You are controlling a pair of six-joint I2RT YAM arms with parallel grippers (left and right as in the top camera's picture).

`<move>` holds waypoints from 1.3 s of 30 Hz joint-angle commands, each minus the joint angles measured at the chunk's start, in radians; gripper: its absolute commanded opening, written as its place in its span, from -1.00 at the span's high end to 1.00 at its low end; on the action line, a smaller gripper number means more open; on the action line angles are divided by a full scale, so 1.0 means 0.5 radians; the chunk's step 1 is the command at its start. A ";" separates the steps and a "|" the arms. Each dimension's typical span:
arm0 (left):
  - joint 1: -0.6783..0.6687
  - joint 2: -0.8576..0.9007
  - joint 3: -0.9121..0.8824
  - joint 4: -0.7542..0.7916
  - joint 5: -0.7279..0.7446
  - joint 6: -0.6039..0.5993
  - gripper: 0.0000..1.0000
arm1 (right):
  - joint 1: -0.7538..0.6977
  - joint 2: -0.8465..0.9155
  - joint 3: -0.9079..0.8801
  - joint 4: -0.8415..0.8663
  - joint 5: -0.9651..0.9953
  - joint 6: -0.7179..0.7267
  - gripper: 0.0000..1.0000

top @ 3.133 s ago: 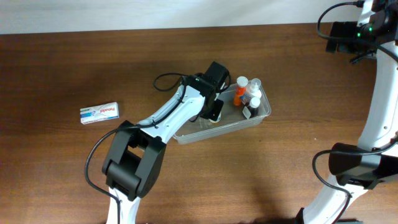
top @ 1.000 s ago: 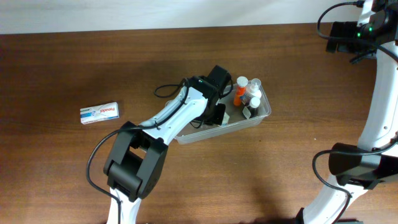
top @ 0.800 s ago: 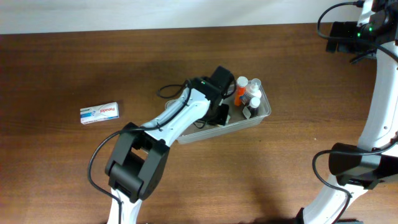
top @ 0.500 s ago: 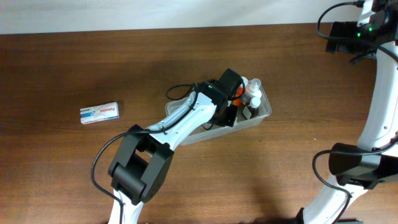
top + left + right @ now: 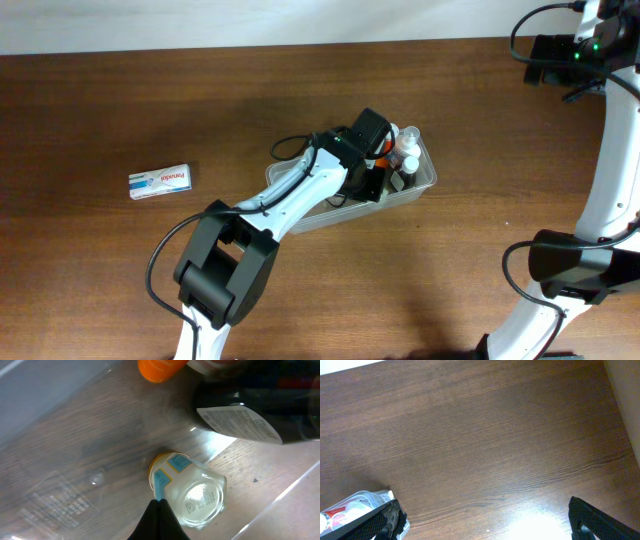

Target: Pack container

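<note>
The container [image 5: 425,180], a clear plastic tub, lies mid-table. My left gripper [image 5: 378,186] reaches down inside it, jaws shut on nothing. In the left wrist view its closed tips [image 5: 160,503] touch a small clear jar [image 5: 193,492] with a blue label, which lies on its side on the tub floor [image 5: 70,480]. Beyond the jar stand a white-capped orange bottle [image 5: 160,368] and a dark bottle with a white label [image 5: 257,410]. The same bottles [image 5: 402,150] cluster at the tub's right end. My right gripper [image 5: 490,525] hangs open high over bare table, far from the tub.
A white and blue medicine box [image 5: 160,181] lies flat on the brown table at the left. The right arm's base [image 5: 570,265] stands at the bottom edge, right of centre. A corner of the tub with a bottle [image 5: 345,507] shows low left in the right wrist view.
My left gripper slid to the right inside the tub, towards the bottles, and has moved only a little in the last half second. The right arm has not moved.
</note>
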 commanded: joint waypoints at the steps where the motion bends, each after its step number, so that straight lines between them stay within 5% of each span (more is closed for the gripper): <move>1: -0.006 0.014 0.014 0.037 0.143 -0.020 0.96 | -0.005 -0.014 0.024 0.005 0.018 0.022 -0.97; 39: 0.177 -0.205 0.018 0.026 0.114 0.052 0.95 | -0.005 -0.014 0.024 0.005 0.017 0.022 -0.97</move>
